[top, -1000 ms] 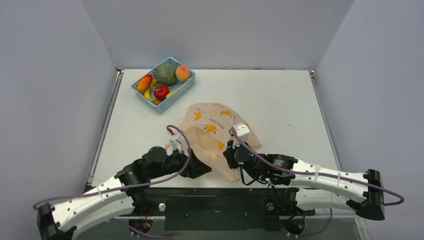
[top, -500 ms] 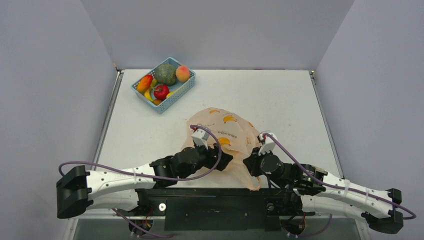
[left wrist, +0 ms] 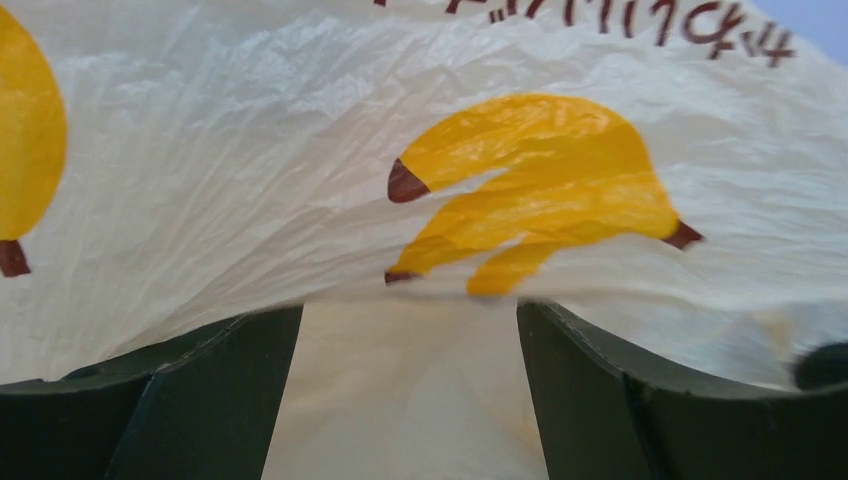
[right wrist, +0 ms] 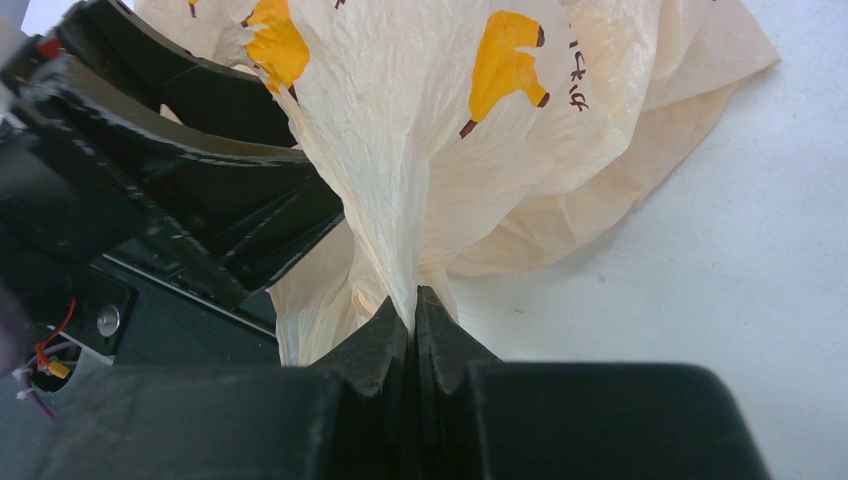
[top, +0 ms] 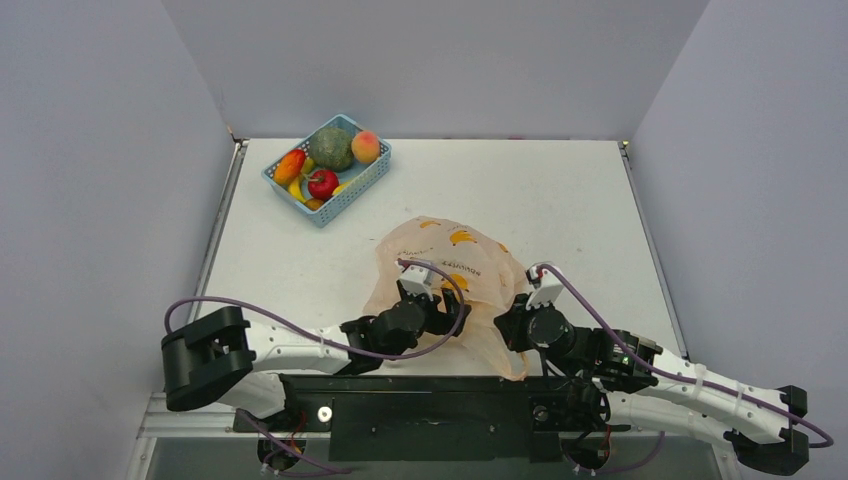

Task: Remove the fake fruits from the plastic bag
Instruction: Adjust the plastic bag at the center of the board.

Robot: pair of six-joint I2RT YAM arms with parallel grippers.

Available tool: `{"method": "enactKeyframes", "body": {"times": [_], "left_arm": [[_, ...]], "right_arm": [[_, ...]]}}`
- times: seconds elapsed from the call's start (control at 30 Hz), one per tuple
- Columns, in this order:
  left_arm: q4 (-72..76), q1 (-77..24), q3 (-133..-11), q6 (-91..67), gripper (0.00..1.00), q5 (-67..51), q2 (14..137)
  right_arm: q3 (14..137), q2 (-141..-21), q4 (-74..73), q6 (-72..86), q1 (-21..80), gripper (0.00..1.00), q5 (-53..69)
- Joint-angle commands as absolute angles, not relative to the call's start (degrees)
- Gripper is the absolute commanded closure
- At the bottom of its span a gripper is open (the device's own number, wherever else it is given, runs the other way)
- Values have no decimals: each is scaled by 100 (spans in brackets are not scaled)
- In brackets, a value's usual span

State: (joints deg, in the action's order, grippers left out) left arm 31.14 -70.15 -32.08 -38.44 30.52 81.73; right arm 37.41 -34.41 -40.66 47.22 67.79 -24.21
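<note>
The plastic bag (top: 450, 255), thin pale orange with printed bananas, lies bunched at the table's near middle. My right gripper (top: 508, 326) is shut on a pinched fold of its film (right wrist: 413, 300) at the bag's near right edge. My left gripper (top: 452, 312) sits at the bag's near left side. It is open, its dark fingers (left wrist: 230, 390) wide apart, with bag film (left wrist: 300, 150) draped over their tips and more film between them. No fruit shows inside the bag. An orange-red fake fruit (top: 290, 164) and a peach-pink one (top: 366, 147) lie in the basket.
A blue mesh basket (top: 352, 193) stands at the far left of the table, also holding a big green ball (top: 331, 148), a red apple (top: 322, 183) and a banana. The black mounting rail (top: 430, 400) runs along the near edge.
My left arm has swung right and pushed its gripper in against the bag. My right gripper moved right, still pinching the film. The bag has bunched up taller.
</note>
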Motion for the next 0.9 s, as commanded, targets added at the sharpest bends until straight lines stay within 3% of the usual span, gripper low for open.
{"method": "enactKeyframes", "body": {"times": [0.0, 0.17, 0.3, 0.47, 0.6, 0.67, 0.77, 0.83, 0.87], "left_arm": [[4206, -6951, -3454, -3345, 21, 3513, 8814], [4430, -6770, -3781, -3513, 18, 3139, 9525], [4520, -6646, -3855, -3680, 19, 2751, 9673], [4676, -6479, -3756, -4068, 21, 2347, 9701], [4652, -6423, -3620, -4156, 21, 2300, 9678], [4543, -6372, -3519, -4234, 21, 2299, 9632], [4484, -6329, -3262, -4284, 21, 2325, 9515], [4494, -6302, -3159, -4321, 21, 2292, 9486], [4510, -6295, -3135, -4359, 21, 2254, 9485]], "right_arm": [[3886, -3334, -4067, 4743, 6731, 100, -2595], [3652, -3099, -4333, 5110, 6729, 100, -2346], [3826, -3103, -5621, 6299, 6727, 100, -2564], [3904, -3878, -7285, 8245, 6699, 100, -2988], [3996, -4237, -7476, 8244, 6658, 100, -3575], [4144, -4364, -7337, 7831, 6468, 86, -3783], [4351, -4541, -6914, 6860, 6091, 46, -3664], [4446, -4544, -6580, 6524, 5847, 29, -3605], [4482, -4539, -6303, 6461, 5696, 25, -3591]]}}
